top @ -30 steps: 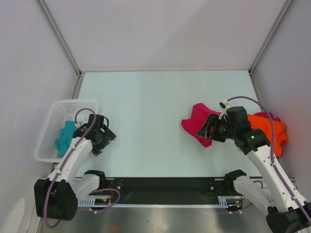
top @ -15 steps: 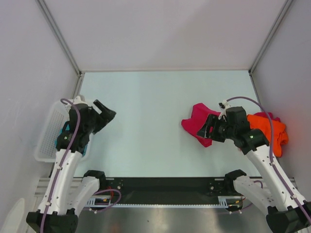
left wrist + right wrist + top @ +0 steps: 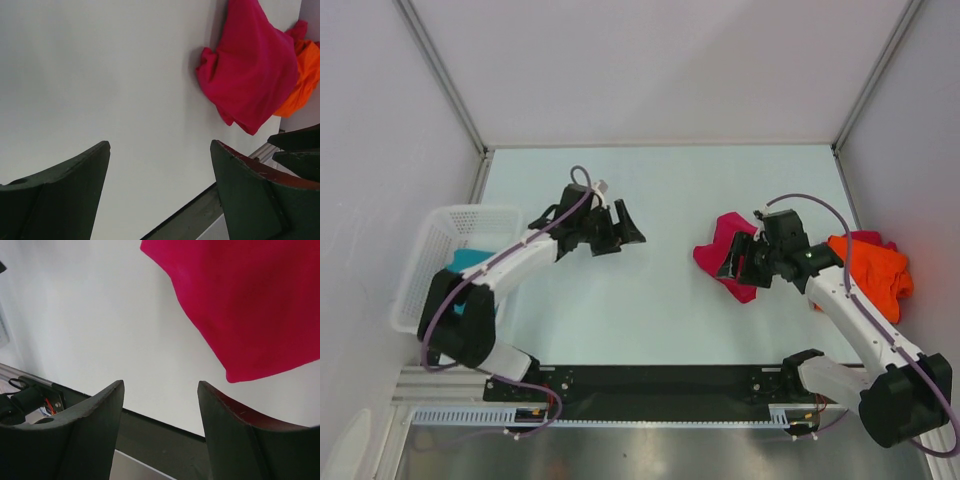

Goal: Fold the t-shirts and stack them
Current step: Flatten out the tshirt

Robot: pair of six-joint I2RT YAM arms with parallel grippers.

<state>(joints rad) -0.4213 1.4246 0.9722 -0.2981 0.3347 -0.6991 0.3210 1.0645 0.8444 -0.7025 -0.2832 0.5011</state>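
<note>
A crumpled crimson-pink t-shirt (image 3: 724, 238) (image 3: 250, 70) (image 3: 250, 305) lies on the table's right half, with a bright orange t-shirt (image 3: 876, 276) (image 3: 306, 75) bunched just beyond it to the right. A teal t-shirt (image 3: 470, 261) lies in the white mesh basket (image 3: 438, 232). My left gripper (image 3: 626, 228) (image 3: 160, 145) hovers open over bare table in the middle, pointing at the crimson-pink shirt, nothing between its fingers. My right gripper (image 3: 731, 260) (image 3: 160, 385) stands open above the near-left edge of the crimson-pink shirt, also holding nothing.
The basket sits at the table's left edge. White walls close in the table on three sides. A black rail (image 3: 660, 380) with the arm bases runs along the near edge. Bare table (image 3: 660, 190) spreads between the two grippers and toward the back.
My left arm has swung away from the basket, out to the right, to the middle of the table. My right gripper has shifted slightly left over the crimson-pink shirt.
</note>
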